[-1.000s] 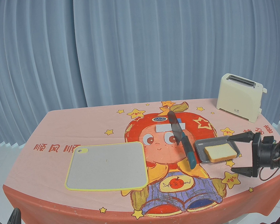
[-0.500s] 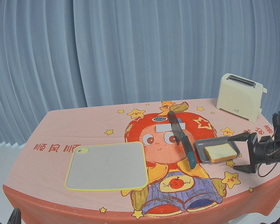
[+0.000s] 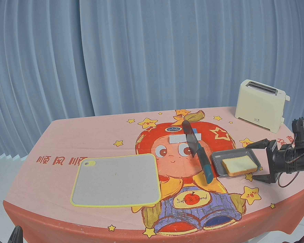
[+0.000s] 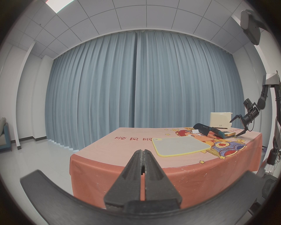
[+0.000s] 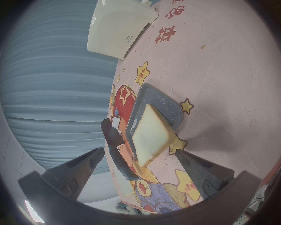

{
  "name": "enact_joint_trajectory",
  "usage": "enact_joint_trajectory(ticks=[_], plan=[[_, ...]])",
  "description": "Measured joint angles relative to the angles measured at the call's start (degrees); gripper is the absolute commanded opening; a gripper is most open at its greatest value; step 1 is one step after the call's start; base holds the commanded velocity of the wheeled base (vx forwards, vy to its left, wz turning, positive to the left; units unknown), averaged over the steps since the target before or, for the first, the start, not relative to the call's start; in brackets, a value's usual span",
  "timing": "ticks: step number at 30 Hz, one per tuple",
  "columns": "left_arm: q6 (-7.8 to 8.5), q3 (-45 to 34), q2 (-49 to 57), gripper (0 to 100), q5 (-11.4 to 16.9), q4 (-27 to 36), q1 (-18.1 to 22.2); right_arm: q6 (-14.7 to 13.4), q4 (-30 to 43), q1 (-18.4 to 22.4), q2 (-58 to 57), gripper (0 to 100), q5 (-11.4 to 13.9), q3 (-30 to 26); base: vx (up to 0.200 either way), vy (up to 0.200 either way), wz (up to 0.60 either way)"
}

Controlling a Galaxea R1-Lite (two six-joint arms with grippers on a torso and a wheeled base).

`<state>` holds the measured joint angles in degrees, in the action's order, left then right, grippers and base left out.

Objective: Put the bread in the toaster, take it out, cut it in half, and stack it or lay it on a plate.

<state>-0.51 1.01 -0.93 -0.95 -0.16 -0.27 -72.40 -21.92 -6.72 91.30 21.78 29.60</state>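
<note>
Over the last second the right gripper (image 3: 251, 163) has slid in from the table's right edge toward the bread (image 3: 239, 165). It has also lifted a little, and its fingers are spread wide with nothing between them. One fingertip now hangs over the far right corner of the grey tray (image 3: 230, 152), and the other sits off the tray's near right corner, so the slice lies just ahead of the open jaws, not yet touched. From the right wrist view I see the bread (image 5: 150, 136) lying flat in the tray (image 5: 164, 105), one corner jutting past the rim toward the gripper (image 5: 140, 151).

Room is tight on the tray's left side: the knife (image 3: 197, 151) lies diagonally there, its teal handle just beside the rim and its blade pointing away from me. Bare cloth runs between the tray and the toaster (image 3: 260, 105), which stands upright by the far right edge of the table (image 3: 91, 138), slots up. The cutting board (image 3: 116, 180) lies well apart to the left, near the front edge.

I have the left gripper (image 4: 142, 153) parked low off the table's front left corner, fingers pressed together on nothing.
</note>
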Motion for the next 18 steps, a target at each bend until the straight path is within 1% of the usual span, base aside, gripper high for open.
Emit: enact_joint_trajectory(ticks=[11,18], plan=[[0.0,0.0,0.0,0,0.0,0.0,0.0,0.15,0.0,0.27,3.02,100,-0.22,2.21,0.0,0.0,0.0],[0.02,0.0,0.0,0,0.0,0.0,0.0,0.17,-0.05,0.33,4.02,100,-0.26,2.69,0.0,0.0,0.0]])
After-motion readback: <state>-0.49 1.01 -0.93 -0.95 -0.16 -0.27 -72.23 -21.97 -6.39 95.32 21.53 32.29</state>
